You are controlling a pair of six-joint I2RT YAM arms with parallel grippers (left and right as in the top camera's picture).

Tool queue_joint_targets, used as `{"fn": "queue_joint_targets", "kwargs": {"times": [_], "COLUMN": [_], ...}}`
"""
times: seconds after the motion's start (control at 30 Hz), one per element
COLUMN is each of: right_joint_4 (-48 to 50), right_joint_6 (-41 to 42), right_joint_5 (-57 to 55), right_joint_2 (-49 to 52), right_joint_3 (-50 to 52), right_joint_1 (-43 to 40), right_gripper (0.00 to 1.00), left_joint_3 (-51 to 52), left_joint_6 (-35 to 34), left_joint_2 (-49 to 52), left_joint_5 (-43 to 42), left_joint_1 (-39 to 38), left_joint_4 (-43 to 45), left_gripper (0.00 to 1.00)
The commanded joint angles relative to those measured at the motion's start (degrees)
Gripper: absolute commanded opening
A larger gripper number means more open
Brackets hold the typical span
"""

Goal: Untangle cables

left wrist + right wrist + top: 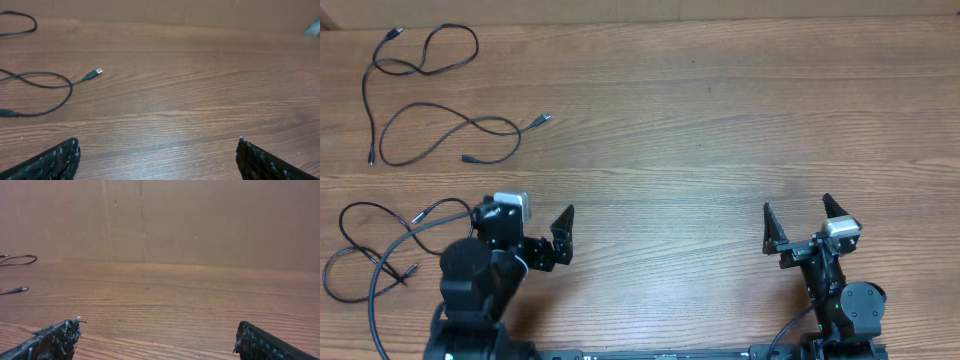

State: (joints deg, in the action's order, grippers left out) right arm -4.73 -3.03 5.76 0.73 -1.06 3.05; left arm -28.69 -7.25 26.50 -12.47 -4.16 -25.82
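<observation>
Three black cables (480, 121) lie on the wooden desk (720, 100), all on the left side. Overhead: two of them are spread in loose loops at the far left corner and do not cross each other, with small plug ends pointing out. One plug (543, 119) points right. The third cable (365, 204) lies apart, near left, and its loops run partly under the left arm. Left gripper (525, 218) sits at near left, spread wide, holding nothing. Right gripper (798, 212) is near right, well apart from every cable, also spread wide and empty. Bare wood lies between the two grippers.

Left wrist: both fingertips of the left gripper (157, 141) show at the bottom corners, far apart, with bare desk between them. A cable loop (50, 76) lies at far left, its silvery plug (95, 73) pointing right. Another cable bit (30, 20) curves at the top left corner. Neither touches the gripper.

Right wrist: the right gripper (157, 324) has its fingertips low in the corners, wide apart, nothing pinched. Two cable ends (20, 258) show at the far left edge, well apart from the gripper. A plain brown board (200, 220) stands behind the desk.
</observation>
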Motion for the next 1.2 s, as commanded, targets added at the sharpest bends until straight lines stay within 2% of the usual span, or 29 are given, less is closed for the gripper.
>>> {"fn": "queue_joint_targets", "kwargs": {"times": [0.0,0.27,0.8,1.17], "right_joint_4": [0.31,0.31,0.31,0.31], "right_joint_6": [-0.04,-0.04,-0.04,-0.04], "right_joint_5": [0.33,0.33,0.33,0.33], "right_joint_2": [-0.57,-0.57,-0.57,-0.57], "right_joint_3": [0.57,0.57,0.57,0.57], "right_joint_1": [0.24,0.24,0.24,0.24], "right_gripper": [1.0,1.0,1.0,1.0], "left_joint_3": [4.24,11.3,15.8,16.83], "left_joint_6": [1.05,1.07,1.07,1.2], "left_joint_2": [-3.41,-9.07,-19.54,-24.81], "left_joint_5": [-0.68,-0.24,4.13,5.92], "left_joint_1": [-0.35,-0.31,-0.15,3.82], "left_joint_4": [2.93,7.65,7.72,7.98], "left_gripper": [1.0,1.0,1.0,1.0]}}
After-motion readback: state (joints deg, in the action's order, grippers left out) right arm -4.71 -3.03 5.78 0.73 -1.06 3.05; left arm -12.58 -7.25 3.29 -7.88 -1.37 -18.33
